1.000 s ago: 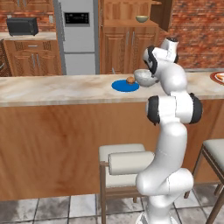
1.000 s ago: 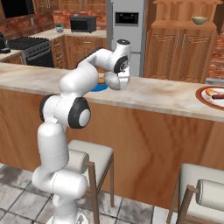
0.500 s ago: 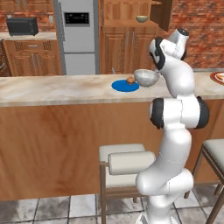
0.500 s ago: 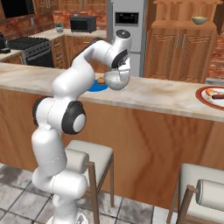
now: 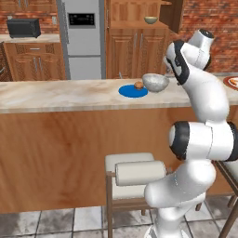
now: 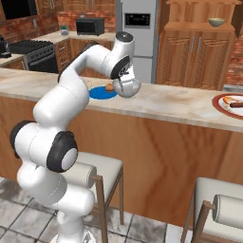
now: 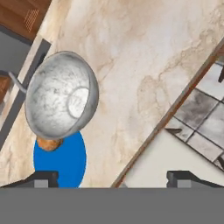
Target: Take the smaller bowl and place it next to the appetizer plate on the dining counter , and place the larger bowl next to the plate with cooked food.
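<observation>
- Since a second ago: hand lifted clear of the smaller bowl (image 5: 155, 82), arm drawn up and back; bowl left sitting on the dining counter (image 5: 56, 95).
- Gripper (image 7: 113, 177) now above the counter, fingers spread wide apart, nothing between them; the two dark fingertips (image 7: 40, 177) far apart at the bottom of the hand view.
- Smaller bowl upright, mouth facing up, round, so no long axis to speak of; silvery, speckled inside visible from above.
- Bowl just beside the appetizer plate (image 5: 132, 90), on its right in the left base view; rims touching or overlapping as seen from above, cannot tell which.
- Small brown food piece (image 5: 138, 85) on the blue plate, at the edge nearest the bowl.
- Plate with cooked food (image 6: 229, 104) well apart, far along the same counter toward the right; browned sausage-like piece lying across it.
- Larger bowl (image 6: 216, 21) up on a shelf of the wooden cabinet (image 6: 199, 42) behind the counter, upright, away from both plates.
- Padded stools (image 5: 134, 172) below the counter front, beside the robot's base.
</observation>
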